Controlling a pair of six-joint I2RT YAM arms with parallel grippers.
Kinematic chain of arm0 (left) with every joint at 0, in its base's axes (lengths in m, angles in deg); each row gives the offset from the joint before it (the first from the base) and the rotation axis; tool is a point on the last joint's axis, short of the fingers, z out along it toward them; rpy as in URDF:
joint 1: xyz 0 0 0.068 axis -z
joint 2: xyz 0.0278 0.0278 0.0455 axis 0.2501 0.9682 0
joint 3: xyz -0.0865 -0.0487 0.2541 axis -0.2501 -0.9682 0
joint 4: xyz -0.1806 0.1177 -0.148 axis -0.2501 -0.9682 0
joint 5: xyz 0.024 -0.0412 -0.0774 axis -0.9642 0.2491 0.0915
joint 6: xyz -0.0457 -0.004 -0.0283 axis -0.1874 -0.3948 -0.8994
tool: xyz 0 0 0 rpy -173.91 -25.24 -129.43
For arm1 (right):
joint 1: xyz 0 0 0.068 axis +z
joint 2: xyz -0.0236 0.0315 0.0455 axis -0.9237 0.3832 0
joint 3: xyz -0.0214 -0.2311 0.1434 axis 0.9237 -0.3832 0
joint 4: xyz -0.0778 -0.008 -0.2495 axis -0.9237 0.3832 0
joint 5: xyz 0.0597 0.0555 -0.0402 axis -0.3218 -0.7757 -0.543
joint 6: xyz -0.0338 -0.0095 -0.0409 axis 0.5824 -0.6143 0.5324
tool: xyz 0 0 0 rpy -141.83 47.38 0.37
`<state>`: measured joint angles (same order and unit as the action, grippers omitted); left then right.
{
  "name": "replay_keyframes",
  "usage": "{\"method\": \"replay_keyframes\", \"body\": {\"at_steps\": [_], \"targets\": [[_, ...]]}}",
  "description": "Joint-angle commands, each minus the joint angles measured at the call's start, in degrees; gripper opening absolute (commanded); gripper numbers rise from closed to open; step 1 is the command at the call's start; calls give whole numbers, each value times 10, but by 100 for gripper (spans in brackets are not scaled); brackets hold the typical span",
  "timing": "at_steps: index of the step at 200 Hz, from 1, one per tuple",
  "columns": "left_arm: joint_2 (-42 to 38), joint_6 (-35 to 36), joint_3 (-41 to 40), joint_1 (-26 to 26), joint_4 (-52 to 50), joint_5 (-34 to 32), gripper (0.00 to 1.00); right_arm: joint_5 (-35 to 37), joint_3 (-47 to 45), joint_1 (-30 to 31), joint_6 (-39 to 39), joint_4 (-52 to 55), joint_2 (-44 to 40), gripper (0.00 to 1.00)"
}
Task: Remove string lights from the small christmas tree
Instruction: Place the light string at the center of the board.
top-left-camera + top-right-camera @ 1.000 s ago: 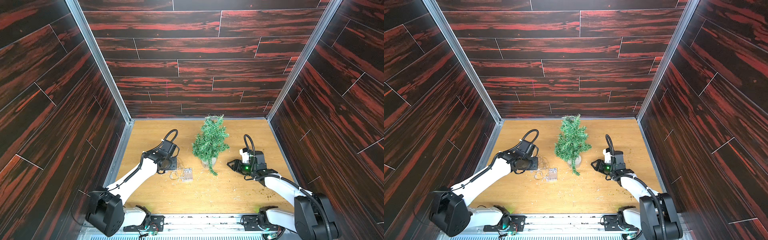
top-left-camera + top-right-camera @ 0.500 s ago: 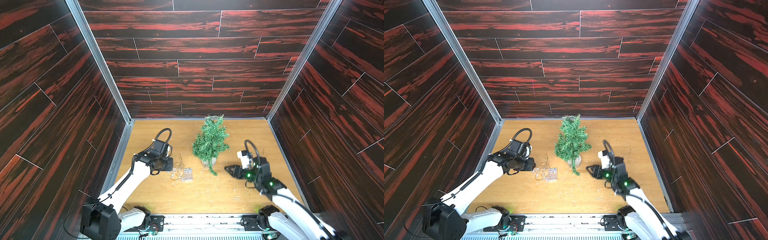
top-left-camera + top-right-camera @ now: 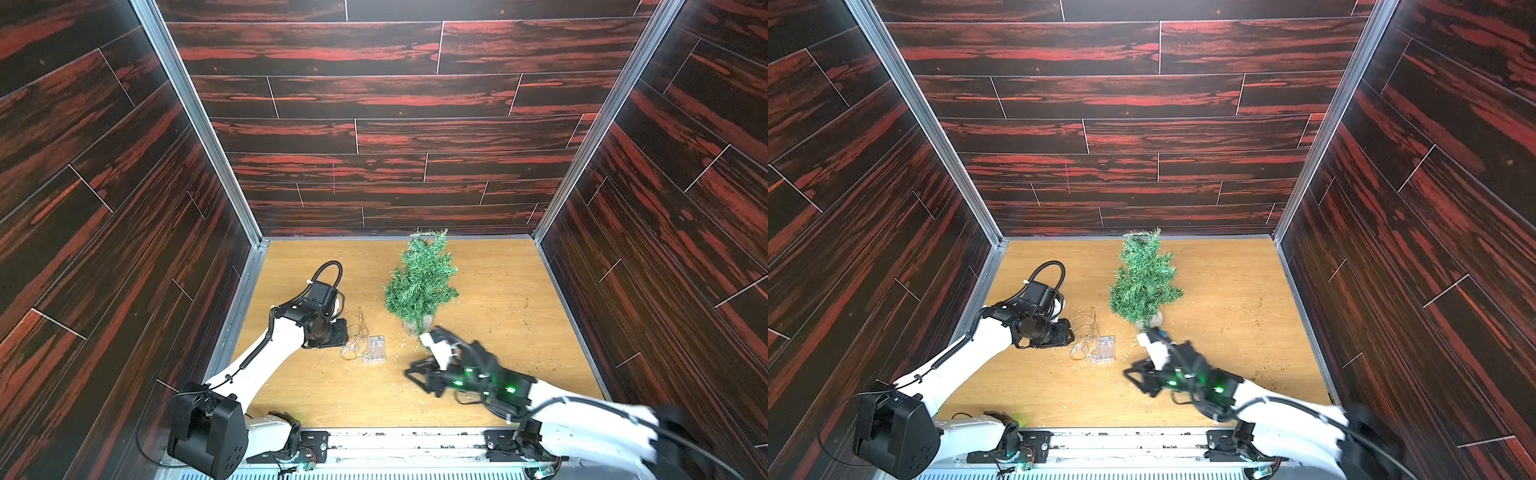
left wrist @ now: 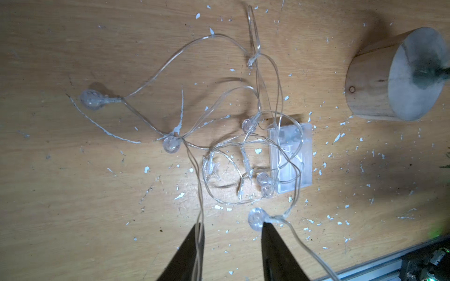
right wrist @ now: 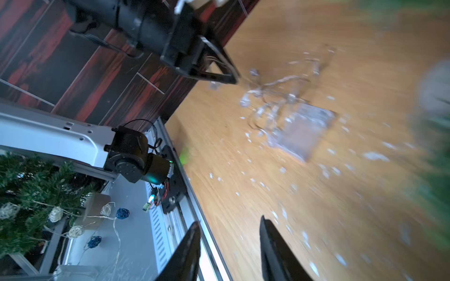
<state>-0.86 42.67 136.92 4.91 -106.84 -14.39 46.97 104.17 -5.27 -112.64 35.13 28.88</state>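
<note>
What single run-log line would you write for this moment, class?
lights: string lights heaped on table beside small christmas tree | left claw: open, wires at tips | right claw: open, empty

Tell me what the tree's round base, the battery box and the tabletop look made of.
Tree base: likely raw wood, matte; grain and a knot show on its side.
Battery box: clear glossy plastic, apparently; its insides show through.
Table: wood or wood-look laminate, pale grain, scuffed; cannot tell which.

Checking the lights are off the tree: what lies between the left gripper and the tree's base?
The string lights and their battery box, loose on the table, as both top views show.
</note>
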Motion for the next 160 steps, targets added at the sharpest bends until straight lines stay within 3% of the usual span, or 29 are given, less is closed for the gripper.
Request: {"method": "replay_keyframes", "body": {"at_steps": [1, 39, 106, 160], "targets": [[-26, -2, -4, -2, -30, 17, 42, 44, 32, 6, 14, -125, 75, 43], [-51, 3, -14, -4, -44, 39, 40, 55, 103, 7, 26, -188, 180, 43], [-71, -15, -42, -1, -17, 120, 34, 81, 154, 31, 23, -218, 250, 43], [-73, -8, -39, 2, -29, 109, 32, 93, 211, 34, 46, -199, 303, 43]]}}
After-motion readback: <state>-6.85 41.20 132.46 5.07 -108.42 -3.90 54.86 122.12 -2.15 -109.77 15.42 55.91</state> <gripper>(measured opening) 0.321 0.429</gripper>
